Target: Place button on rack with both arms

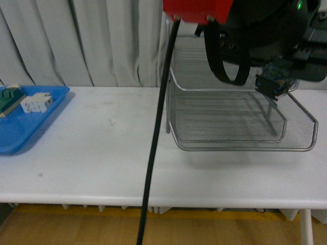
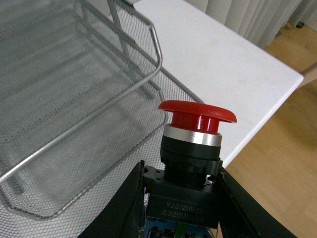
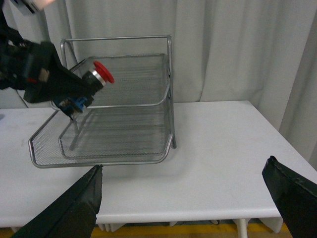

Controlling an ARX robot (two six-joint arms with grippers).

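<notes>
The button (image 2: pixel 195 134) has a round red cap, a silver ring and a black body. My left gripper (image 2: pixel 181 198) is shut on its body, cap pointing outward. It hangs in the air beside the upper tiers of the silver wire-mesh rack (image 2: pixel 74 74), above the bottom tray's rim. In the right wrist view the button (image 3: pixel 101 73) is at the rack's (image 3: pixel 124 124) open side. In the front view the button's bluish body (image 1: pixel 275 77) is over the rack's (image 1: pixel 230 117) right end. My right gripper (image 3: pixel 190 198) is open and empty over the table, away from the rack.
A blue tray (image 1: pixel 25 122) at the table's left holds a green terminal block (image 1: pixel 9 98) and a white component (image 1: pixel 37 103). A black cable (image 1: pixel 153 153) hangs across the front view. The white table (image 1: pixel 92 153) ends just beyond the rack; curtains hang behind.
</notes>
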